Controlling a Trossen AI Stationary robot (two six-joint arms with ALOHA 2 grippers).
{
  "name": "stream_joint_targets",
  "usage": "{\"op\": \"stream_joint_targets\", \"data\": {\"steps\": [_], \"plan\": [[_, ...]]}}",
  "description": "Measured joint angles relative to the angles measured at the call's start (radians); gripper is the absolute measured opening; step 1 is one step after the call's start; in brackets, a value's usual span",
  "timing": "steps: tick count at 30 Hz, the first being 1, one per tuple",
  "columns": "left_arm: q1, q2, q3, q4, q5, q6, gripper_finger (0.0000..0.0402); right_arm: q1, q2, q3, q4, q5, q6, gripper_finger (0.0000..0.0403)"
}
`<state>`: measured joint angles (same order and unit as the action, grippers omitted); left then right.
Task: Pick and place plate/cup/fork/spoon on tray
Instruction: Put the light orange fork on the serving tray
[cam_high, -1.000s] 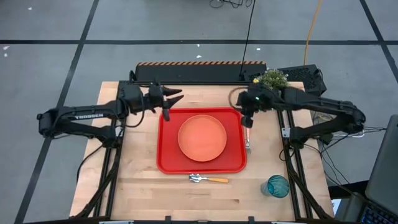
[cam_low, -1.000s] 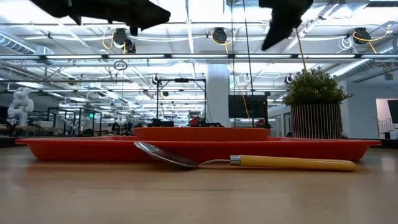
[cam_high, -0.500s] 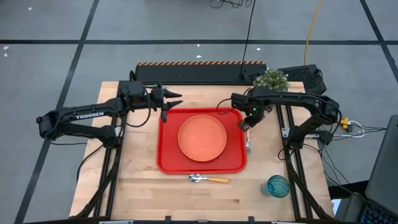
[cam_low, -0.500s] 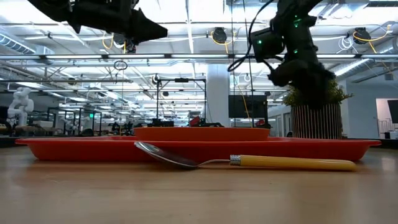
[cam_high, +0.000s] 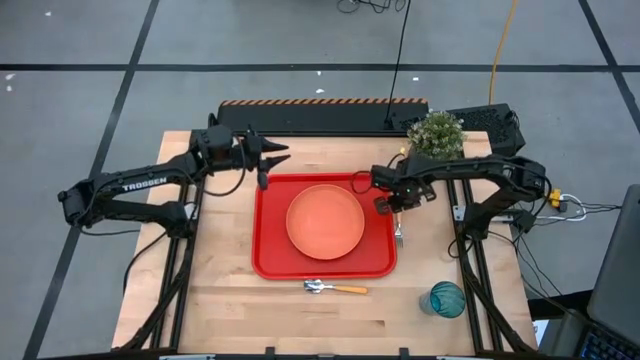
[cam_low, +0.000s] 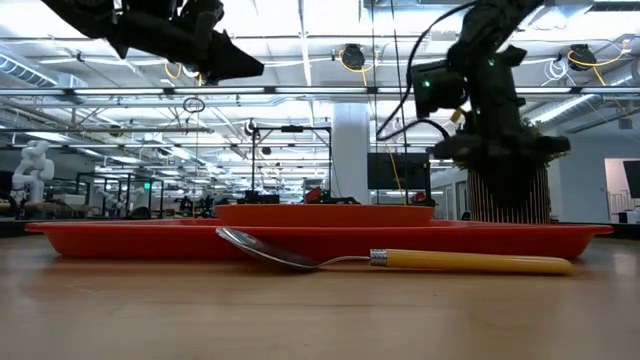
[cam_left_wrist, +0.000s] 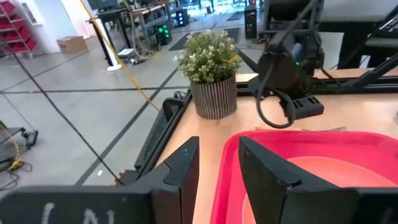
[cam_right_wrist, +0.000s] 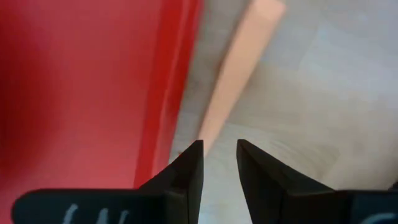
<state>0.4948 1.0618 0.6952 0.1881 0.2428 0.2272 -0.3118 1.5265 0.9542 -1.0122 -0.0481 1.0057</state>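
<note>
High view: plate (cam_high: 325, 221) on tray (cam_high: 268, 252)

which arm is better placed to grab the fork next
Right. The right gripper hangs low over the fork beside the tray, fingers open astride its handle. The left gripper hovers off the tray's far corner.

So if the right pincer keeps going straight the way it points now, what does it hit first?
Most likely the fork's orange handle, lying on the wooden table just beside the red tray; the right pincer points down at it.

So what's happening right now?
Right gripper open, low over fork handle beside tray. Left gripper waits at tray's far corner. Nothing blocking.
</note>
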Motion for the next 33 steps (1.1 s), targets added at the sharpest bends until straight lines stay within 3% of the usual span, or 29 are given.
{"op": "stream_joint_targets", "data": {"steps": [7, 12, 23, 28, 33], "plan": [[0.001, 0.0, -0.012, -0.001, 0.0, 0.004, 0.0118, 0.004, 0.0, -0.056, 0.083, 0.0, 0.005, 0.0096], [0.012, 0.0, -0.027, 0.003, 0.0, 0.003, 0.0118, 0.004, 0.0, -0.056, 0.095, 0.051, 0.004, 0.0122], [0.024, 0.0, -0.032, 0.002, 0.001, -0.016, 0.0118, 0.003, 0.0, -0.153, 0.239, 0.054, 0.057, 0.0166], [0.024, 0.0, -0.032, -0.001, 0.001, -0.016, 0.0118, 0.003, -0.004, -0.171, 0.249, 0.054, 0.059, 0.0155], [0.024, 0.0, -0.032, -0.001, 0.001, -0.016, 0.0117, 0.002, -0.003, -0.172, 0.224, 0.091, 0.041, 0.0109]]}}
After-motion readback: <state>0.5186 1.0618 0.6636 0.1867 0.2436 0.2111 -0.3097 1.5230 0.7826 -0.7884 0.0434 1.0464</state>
